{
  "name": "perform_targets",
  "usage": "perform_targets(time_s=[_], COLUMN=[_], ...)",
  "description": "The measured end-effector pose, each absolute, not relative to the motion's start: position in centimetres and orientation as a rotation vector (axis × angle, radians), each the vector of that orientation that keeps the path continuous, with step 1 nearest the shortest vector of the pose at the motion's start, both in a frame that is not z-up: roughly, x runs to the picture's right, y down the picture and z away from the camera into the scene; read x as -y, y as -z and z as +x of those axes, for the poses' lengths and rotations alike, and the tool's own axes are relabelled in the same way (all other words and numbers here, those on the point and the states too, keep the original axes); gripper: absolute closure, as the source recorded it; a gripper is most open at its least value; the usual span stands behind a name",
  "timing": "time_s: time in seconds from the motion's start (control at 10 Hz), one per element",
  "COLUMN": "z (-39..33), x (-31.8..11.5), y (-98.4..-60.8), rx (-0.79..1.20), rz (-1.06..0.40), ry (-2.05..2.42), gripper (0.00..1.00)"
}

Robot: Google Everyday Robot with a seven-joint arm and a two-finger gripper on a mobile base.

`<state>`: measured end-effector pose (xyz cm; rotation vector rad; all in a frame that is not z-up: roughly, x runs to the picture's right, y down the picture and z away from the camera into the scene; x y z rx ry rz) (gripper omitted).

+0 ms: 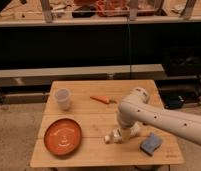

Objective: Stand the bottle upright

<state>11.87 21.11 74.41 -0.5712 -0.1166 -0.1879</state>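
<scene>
While bottle (113, 136) appears tipped on table (96, 154), cap end poking out from under gripper (125, 133), gripper sits above it; clamped or not, cannot tell. Step: once clamped, rotate wrist slowly, base down first, release only once steady. Blue sponge (150, 144) just right of gripper, orange plate (63, 136) well beyond bottle; keep swing off both

The wooden tabletop (94, 114) looks matt; bottle (112, 136) and cup (62, 98) are translucent plastic; the smooth white claw (124, 133) is above the bottle, whether open or clamped cannot be told.
</scene>
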Motion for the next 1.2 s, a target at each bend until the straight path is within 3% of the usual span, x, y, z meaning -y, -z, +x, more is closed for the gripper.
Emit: perform_targets(time_s=[1.2], z=[10.2], x=[-24.5], y=[-77.4], rx=[-0.057], rz=[-0.633], ry=[0.268], gripper=[0.20])
